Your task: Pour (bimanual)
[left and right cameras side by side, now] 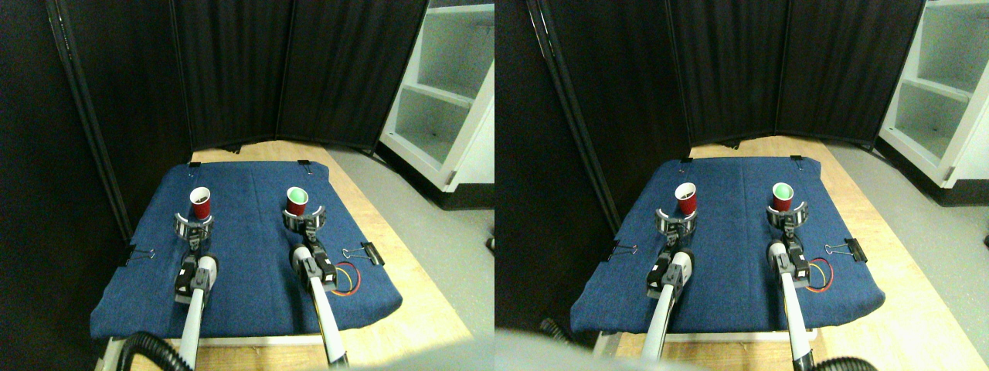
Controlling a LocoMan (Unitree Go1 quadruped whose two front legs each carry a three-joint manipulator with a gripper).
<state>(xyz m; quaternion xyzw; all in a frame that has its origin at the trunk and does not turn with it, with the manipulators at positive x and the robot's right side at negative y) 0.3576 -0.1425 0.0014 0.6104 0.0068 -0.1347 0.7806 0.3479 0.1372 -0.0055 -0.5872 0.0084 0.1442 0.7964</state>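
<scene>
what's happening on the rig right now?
Bimanual pour setup, apparently before any pouring. The left gripper sits at the base of a red plastic cup with a dark interior; the right gripper sits at a red plastic cup with green contents. Both cups stand upright on the blue cloth mat, well apart. Whether either is firmly gripped isn't clear. No person in view.

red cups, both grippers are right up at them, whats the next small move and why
Probably ease both grippers forward and close. The left gripper sits at the base of the left red cup, the right gripper at the right red cup, which shows green inside. Both cups stand upright on the blue cloth, apparently not yet lifted.
</scene>
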